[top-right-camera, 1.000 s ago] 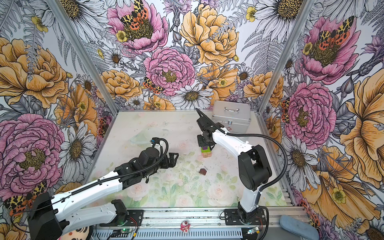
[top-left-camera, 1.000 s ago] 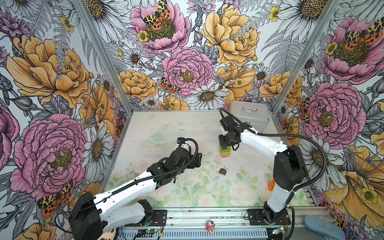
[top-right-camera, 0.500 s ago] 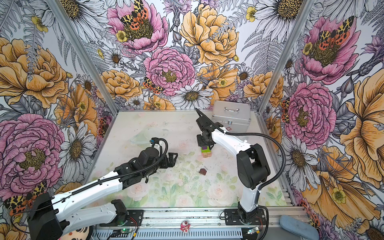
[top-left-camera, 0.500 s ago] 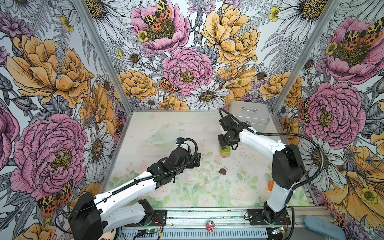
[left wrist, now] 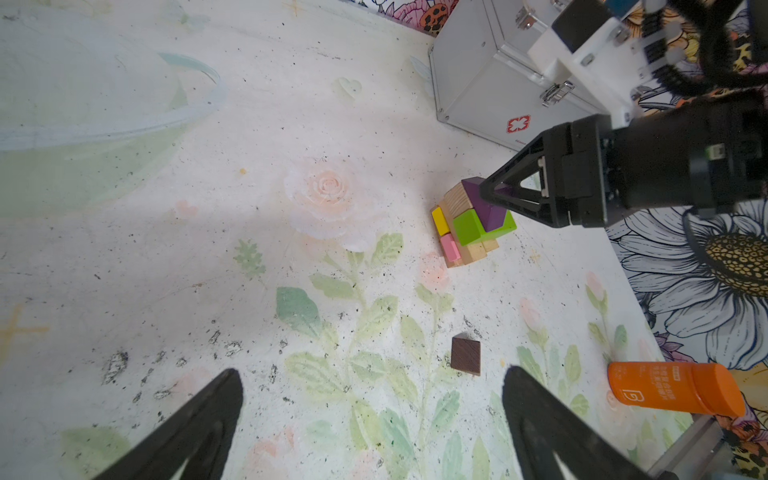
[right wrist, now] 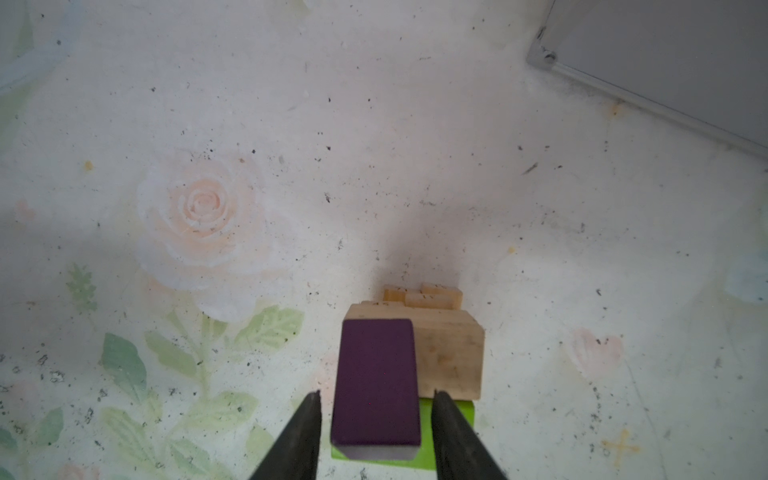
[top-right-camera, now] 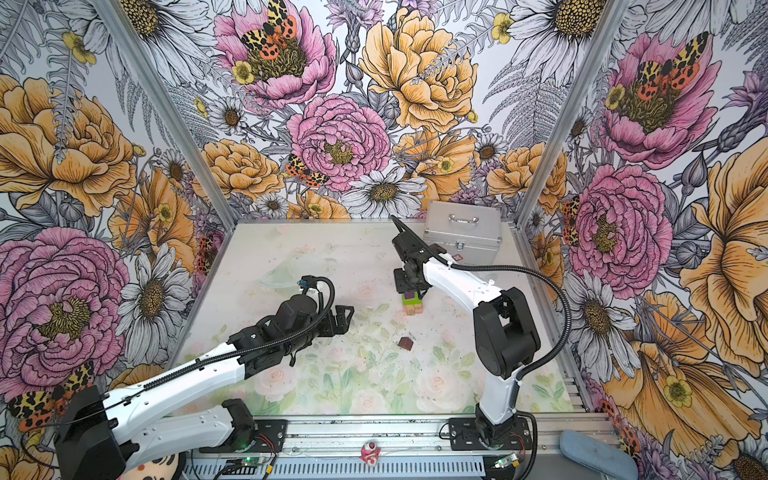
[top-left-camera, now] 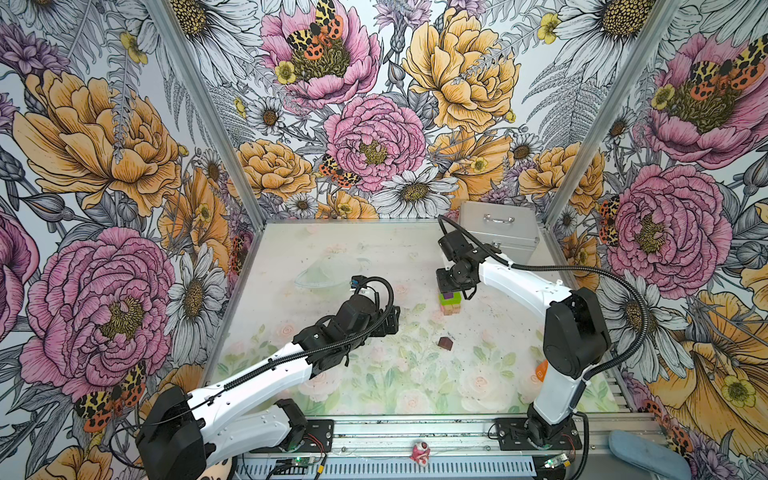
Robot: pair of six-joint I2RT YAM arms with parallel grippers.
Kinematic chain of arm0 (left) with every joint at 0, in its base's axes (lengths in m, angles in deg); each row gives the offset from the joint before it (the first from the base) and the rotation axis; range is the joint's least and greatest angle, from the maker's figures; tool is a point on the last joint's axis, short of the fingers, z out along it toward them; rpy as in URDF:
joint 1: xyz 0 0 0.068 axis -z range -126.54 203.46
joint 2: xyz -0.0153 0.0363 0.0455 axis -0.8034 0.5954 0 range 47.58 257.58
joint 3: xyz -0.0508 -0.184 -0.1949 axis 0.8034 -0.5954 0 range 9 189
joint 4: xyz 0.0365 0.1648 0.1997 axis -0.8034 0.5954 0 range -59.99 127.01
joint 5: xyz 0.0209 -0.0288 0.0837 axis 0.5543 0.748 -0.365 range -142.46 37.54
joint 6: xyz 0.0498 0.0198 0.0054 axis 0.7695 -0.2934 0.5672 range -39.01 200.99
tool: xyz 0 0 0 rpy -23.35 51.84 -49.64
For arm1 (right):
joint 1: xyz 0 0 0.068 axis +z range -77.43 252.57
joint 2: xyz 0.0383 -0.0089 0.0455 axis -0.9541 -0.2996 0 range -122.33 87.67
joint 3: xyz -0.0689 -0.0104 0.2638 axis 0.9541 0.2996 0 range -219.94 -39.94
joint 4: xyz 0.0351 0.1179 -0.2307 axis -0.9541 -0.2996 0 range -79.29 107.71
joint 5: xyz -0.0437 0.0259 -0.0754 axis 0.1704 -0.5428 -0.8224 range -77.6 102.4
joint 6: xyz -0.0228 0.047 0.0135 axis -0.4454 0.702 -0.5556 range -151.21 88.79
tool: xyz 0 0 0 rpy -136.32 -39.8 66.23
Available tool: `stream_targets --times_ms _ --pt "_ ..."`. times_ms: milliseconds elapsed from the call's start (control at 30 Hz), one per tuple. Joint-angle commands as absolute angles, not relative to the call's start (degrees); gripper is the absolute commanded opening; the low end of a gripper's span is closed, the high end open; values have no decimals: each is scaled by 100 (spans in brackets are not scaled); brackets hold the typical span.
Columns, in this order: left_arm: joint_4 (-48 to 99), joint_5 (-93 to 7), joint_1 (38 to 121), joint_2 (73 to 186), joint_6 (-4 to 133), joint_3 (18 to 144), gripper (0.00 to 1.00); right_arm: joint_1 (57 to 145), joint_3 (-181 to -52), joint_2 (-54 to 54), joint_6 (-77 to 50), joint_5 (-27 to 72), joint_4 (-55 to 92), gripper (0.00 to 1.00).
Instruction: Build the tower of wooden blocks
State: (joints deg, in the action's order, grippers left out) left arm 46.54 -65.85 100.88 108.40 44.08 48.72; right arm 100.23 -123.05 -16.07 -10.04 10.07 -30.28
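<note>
Tower top hides under our right claw, whose jaws flank purple block, slightly apart; left claw, at its eight o'clock, gapes wide.

Bright diffuse light, soft shadows, wrist views warped at edges

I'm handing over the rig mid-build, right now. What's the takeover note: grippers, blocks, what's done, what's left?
Left gripper: open, empty, above the table, away from the tower.
Right gripper: open, jaws straddling the purple block with a gap on each side, not gripping it.
Tower: tan, yellow and pink blocks low down, purple on top over the lime-green block.
Done: purple block is placed.
Left: the dark-brown block lies loose on the table, apart from the tower. Probably lift the right gripper clear, then stack it.
The orange bottle and silver case are not part of the job.
</note>
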Motion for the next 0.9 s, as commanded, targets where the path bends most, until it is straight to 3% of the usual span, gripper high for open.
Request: stream_targets --times_ms 0,867 --pt "4627 -6486 10048 10698 4447 4789 99 10030 -12425 -1568 -941 936 -3063 46" --pt "4763 -6564 10057 10322 4329 4661 99 10057 -12012 -1264 -753 1240 -3054 48"
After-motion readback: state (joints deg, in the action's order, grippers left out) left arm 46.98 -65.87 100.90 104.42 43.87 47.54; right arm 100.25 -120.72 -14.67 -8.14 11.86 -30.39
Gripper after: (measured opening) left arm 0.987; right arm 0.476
